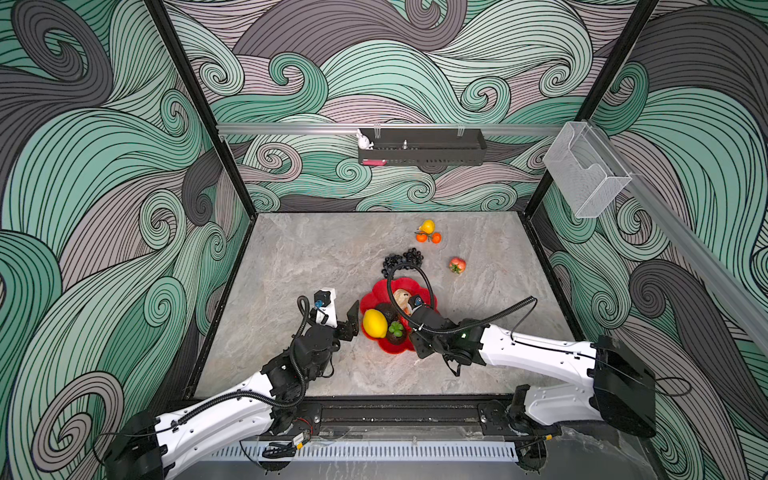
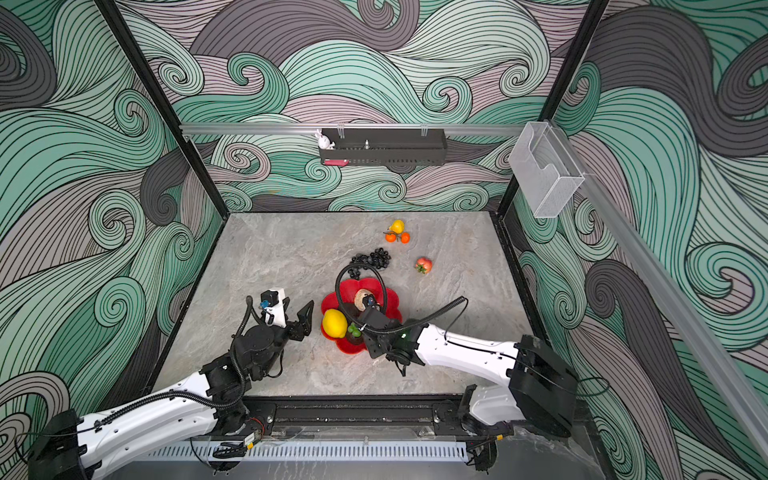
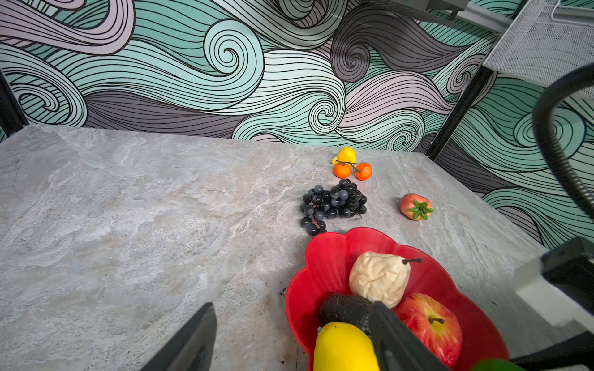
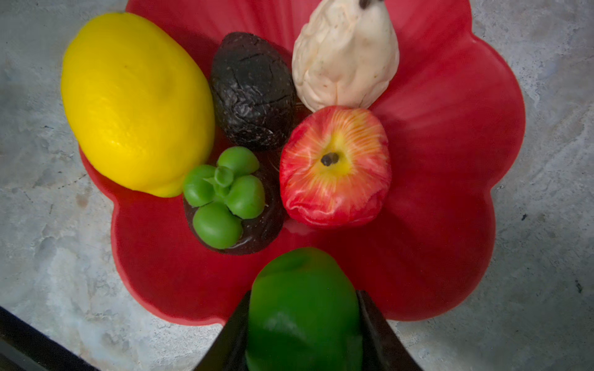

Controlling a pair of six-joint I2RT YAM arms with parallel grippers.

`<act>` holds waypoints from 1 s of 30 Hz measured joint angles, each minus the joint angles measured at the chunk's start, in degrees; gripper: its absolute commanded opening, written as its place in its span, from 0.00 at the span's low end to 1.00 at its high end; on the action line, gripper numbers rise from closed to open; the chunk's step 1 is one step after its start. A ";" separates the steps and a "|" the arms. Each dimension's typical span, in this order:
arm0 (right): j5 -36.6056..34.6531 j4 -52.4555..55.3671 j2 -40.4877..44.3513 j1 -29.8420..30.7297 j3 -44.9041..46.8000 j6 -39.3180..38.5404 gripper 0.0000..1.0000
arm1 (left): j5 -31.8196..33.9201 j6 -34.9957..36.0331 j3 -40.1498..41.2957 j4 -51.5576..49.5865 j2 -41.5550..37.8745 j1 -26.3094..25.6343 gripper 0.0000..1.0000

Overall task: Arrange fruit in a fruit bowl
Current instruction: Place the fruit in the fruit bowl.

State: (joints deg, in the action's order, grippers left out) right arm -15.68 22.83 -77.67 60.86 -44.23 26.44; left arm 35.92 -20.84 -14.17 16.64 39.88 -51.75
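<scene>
The red scalloped fruit bowl (image 1: 380,291) (image 4: 450,160) holds a big yellow lemon (image 1: 375,323) (image 4: 135,102), a dark avocado (image 4: 254,93), a mangosteen (image 4: 231,205), a red apple (image 4: 334,167) and a beige pear (image 4: 345,54). My right gripper (image 4: 303,294) hangs over the bowl's near rim, shut on a green lime (image 4: 303,314). My left gripper (image 3: 292,305) (image 1: 341,311) stands open at the bowl's left edge, holding nothing. On the table behind the bowl lie a black grape bunch (image 1: 401,259), a small lemon (image 1: 428,227) with two tangerines (image 1: 422,237), and a small red fruit (image 1: 457,265).
A black shelf (image 1: 422,145) with a white rabbit figure (image 1: 364,140) hangs on the back wall. A white mesh box (image 1: 586,174) sticks out from the right wall. Patterned walls close the table on three sides.
</scene>
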 measured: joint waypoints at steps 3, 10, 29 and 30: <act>-0.92 0.02 -0.92 0.57 -0.02 -0.13 0.46 | -0.13 -0.24 0.31 0.00 0.00 0.02 0.77; -2.54 0.17 -3.39 1.92 -1.51 -0.59 0.52 | -0.28 -0.63 0.46 -0.02 -0.39 0.57 0.77; -2.51 0.48 -3.72 2.56 -2.69 -0.74 0.68 | -0.42 -1.68 0.52 -0.04 -0.74 1.51 0.77; -2.54 0.57 -3.72 2.56 -2.69 -0.72 0.69 | -0.42 -1.70 0.55 -0.04 -0.74 1.57 0.77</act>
State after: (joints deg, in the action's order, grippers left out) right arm -18.22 23.40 -81.38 63.42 -46.92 25.71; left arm 35.51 -22.55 -13.63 16.60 39.13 -50.17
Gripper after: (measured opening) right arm 0.673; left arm 0.769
